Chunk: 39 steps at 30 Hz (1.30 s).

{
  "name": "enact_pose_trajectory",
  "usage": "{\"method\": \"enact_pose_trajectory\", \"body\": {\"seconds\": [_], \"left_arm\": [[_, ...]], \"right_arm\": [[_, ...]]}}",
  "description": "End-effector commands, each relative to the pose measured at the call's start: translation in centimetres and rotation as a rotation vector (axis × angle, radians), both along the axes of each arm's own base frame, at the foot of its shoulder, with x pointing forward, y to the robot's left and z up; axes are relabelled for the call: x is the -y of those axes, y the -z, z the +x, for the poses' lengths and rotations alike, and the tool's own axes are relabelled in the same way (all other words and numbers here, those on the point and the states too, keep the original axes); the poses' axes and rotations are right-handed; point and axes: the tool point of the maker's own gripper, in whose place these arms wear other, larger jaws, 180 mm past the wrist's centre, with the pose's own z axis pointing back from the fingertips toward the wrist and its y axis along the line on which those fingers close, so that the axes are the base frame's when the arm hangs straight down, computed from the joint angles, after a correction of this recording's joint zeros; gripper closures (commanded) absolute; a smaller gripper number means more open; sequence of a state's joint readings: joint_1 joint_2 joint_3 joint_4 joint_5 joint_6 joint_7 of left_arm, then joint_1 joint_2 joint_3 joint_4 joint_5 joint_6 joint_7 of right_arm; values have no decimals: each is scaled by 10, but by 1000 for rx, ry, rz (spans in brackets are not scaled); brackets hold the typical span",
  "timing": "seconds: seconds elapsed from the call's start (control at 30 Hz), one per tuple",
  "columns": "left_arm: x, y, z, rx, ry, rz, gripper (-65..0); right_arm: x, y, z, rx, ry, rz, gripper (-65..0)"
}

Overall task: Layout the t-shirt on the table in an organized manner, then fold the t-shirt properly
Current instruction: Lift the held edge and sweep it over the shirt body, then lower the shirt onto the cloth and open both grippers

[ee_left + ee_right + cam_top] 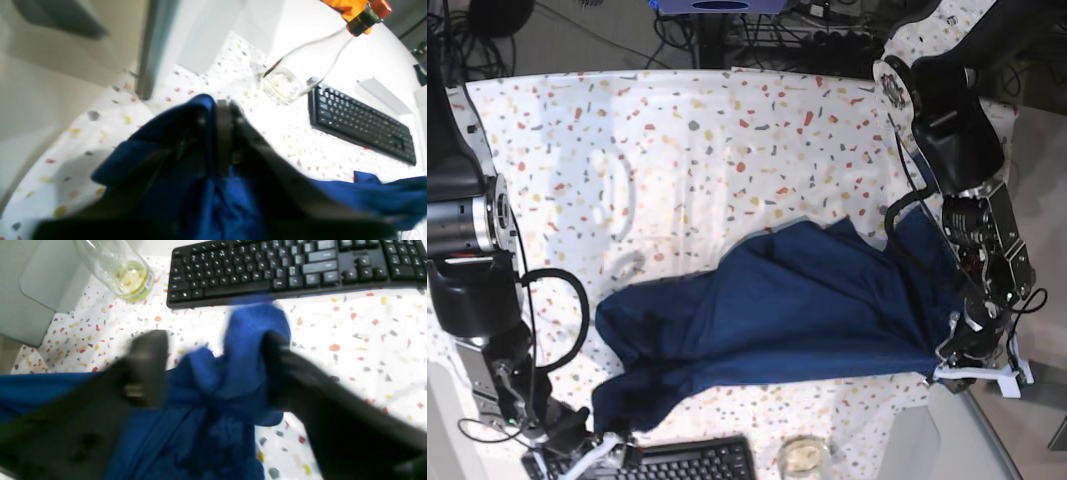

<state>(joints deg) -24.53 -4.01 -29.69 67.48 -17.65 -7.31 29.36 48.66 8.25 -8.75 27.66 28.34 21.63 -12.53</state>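
The dark blue t-shirt [777, 310] lies spread but wrinkled across the middle of the speckled white table [677, 130]. My left gripper [955, 352] is at the shirt's right-hand corner in the base view. In the left wrist view, the left gripper [223, 133] has its jaws close together, with blue fabric [203, 106] bunched between and around them. My right gripper [592, 442] is at the shirt's lower left corner. Its jaws stand wide apart in the right wrist view [213, 370], and a hump of the t-shirt [253, 326] rests between them, against the right finger [283, 373].
A black keyboard [677, 462] lies at the near table edge, just beyond the right gripper [283, 266]. A clear glass bottle [802, 458] with yellowish liquid lies beside it [123, 273]. A grey box [30, 290] sits at the table's corner.
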Motion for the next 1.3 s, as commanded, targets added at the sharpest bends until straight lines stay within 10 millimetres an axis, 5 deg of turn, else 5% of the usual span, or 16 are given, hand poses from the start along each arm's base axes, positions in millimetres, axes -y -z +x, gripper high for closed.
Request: {"method": "enact_pose_trajectory", "body": {"seconds": [0.0,0.1,0.17,0.33,0.53,0.6,0.73,0.9,1.17,1.27], "left_arm": [[-5,-21,14,56,-7,1,-227],[-1,-15,19,40,1,-20,-527],[1,-17,19,47,4,-20,-650],[3,1,-19,40,9,-17,-650],[35,70,-114,-50,99,-167,-650],[40,90,-139,-93,108,-199,-583],[45,118,-177,-175,124,-208,-346],[43,130,-197,-221,118,-207,-133],[44,136,-210,-245,116,-210,-125],[45,139,-212,-253,114,-215,-127]], "right_arm": [[4,-24,11,54,6,10,-494],[19,-11,1,0,7,-21,-494],[27,-1,-9,-29,-1,-45,-494],[37,16,-50,-32,-50,-127,-494],[33,60,-98,-90,-86,-152,-494],[32,77,-110,-132,-88,-146,-494],[24,93,-119,-171,-80,-117,-489],[34,123,-125,-240,60,-23,-533],[33,165,-125,-283,158,29,-543],[22,166,-121,-262,154,35,-542]]}}
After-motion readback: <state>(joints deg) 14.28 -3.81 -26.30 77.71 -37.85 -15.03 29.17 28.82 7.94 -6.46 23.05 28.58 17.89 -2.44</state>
